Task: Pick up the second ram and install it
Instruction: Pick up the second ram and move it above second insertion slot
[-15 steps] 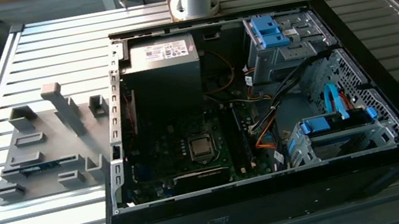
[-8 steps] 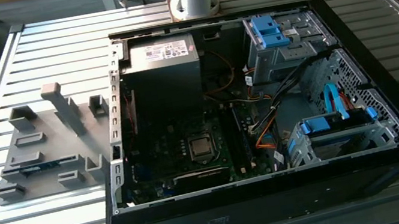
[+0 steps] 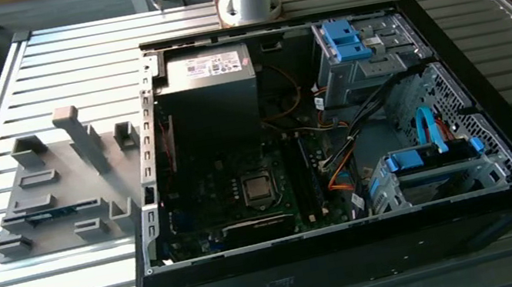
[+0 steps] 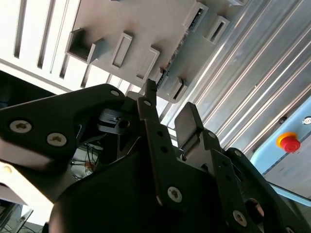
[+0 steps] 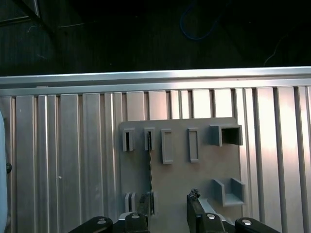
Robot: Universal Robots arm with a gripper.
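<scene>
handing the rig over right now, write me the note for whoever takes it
Gripper: fingers open, holding nothing, above the grey holder in both wrist views.
Second ram: stands on edge in the holder's slots, well below the fingers and not touched. The holder sits to the exterior view's left of the open computer case.
Done: the gripper is at the holder, nothing more.
Left: the ram is not yet grasped, so both the pick and the install in the case remain.
</scene>
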